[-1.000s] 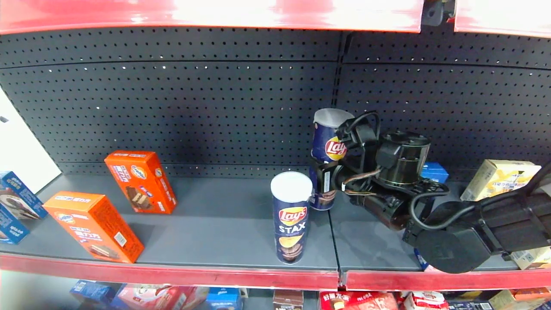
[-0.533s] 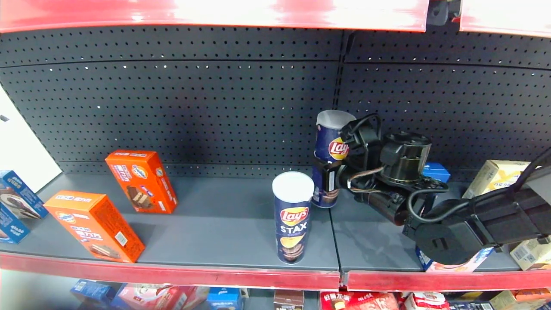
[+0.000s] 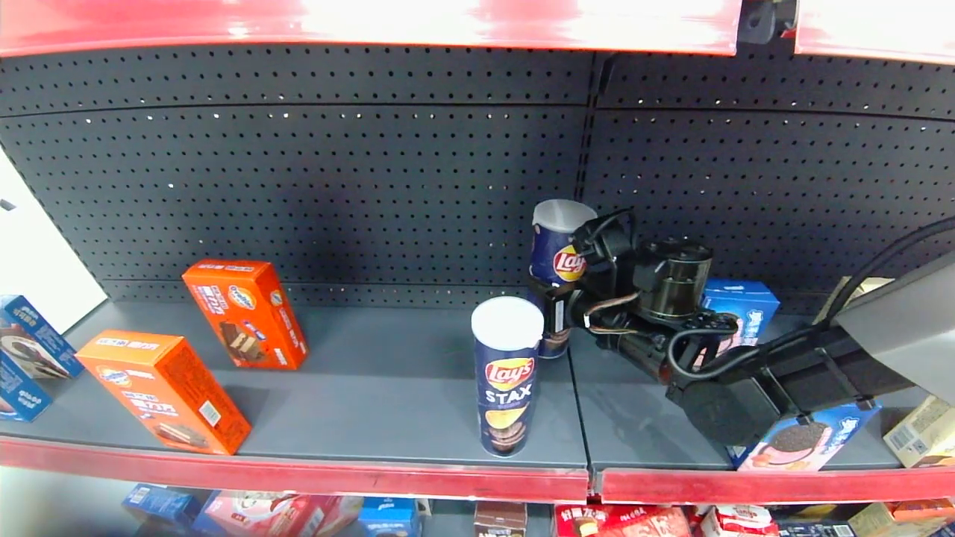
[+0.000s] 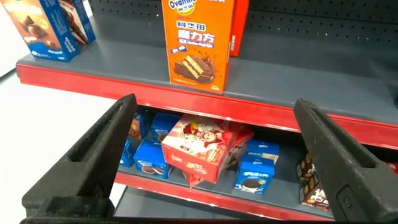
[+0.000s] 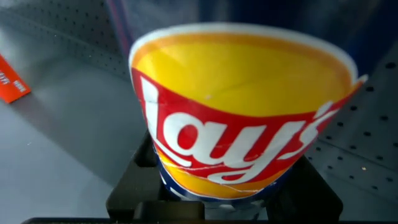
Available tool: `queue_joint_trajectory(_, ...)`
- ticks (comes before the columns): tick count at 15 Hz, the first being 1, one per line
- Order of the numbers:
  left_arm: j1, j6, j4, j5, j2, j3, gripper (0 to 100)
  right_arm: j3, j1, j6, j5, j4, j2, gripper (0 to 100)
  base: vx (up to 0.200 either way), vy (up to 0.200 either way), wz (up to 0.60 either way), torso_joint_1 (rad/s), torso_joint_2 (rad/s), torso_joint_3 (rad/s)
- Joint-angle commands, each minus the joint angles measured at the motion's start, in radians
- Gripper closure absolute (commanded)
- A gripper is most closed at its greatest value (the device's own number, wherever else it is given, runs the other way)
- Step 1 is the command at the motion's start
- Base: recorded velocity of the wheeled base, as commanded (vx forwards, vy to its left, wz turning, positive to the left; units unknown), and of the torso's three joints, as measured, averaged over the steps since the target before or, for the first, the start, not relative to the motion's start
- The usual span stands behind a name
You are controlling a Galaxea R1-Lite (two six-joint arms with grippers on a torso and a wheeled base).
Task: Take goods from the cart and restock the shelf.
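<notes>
Item: can [image 3: 555, 253], at the rear of the shelf [image 3: 336, 388], behind a second can [image 3: 506, 373]. We log the right tool [image 3: 556, 317] clamped on its lower half. Left tool [image 4: 214, 104]: spread wide, empty. Risk, we judge: if let go while leaning, it topples onto the second can.

At 12 o'clock, back panel [image 3: 298, 186] of dark matt metal, punched with holes. Below it, smooth matt grey shelf deck [image 3: 373, 395], edged at 6 o'clock with a glossy red strip [image 3: 298, 477]. Centre, glossy printed crisp can [image 3: 506, 388] under a matt white lid [image 3: 507, 322]. At 9 o'clock, smooth, faintly shiny card of orange boxes [image 3: 164, 391]. At 3 o'clock, matt black plastic right gripper [image 3: 556, 309] clamped on a second can [image 3: 556, 250], equally glossy.
</notes>
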State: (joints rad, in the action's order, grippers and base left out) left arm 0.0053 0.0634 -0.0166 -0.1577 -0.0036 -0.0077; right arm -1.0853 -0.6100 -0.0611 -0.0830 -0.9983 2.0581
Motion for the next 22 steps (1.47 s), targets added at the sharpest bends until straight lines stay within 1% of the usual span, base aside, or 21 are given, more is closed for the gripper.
queue_joint_trajectory(1, 0.001, 0.001, 0.000, 0.000, 0.004, 0.000, 0, -0.042, -0.001, 0.000, 0.000, 0.000, 0.057, 100, 0.000, 0.000, 0.00, 0.000, 0.00, 0.000)
queue_joint_trajectory(11, 0.001, -0.001, 0.000, 0.000, 0.004, 0.000, 0, -0.176, -0.005, -0.002, -0.044, 0.017, 0.186, 100, 0.000, 0.000, 0.00, 0.000, 0.00, 0.000)
queue_joint_trajectory(14, 0.001, 0.001, 0.000, 0.000, 0.004, 0.000, 0, -0.231, -0.011, -0.002, -0.080, 0.027, 0.232, 100, 0.000, 0.000, 0.00, 0.000, 0.00, 0.000)
queue_joint_trajectory(22, 0.001, 0.001, 0.000, 0.000, 0.004, 0.000, 0, -0.297, -0.002, -0.002, -0.080, 0.041, 0.280, 100, 0.000, 0.000, 0.00, 0.000, 0.00, 0.000)
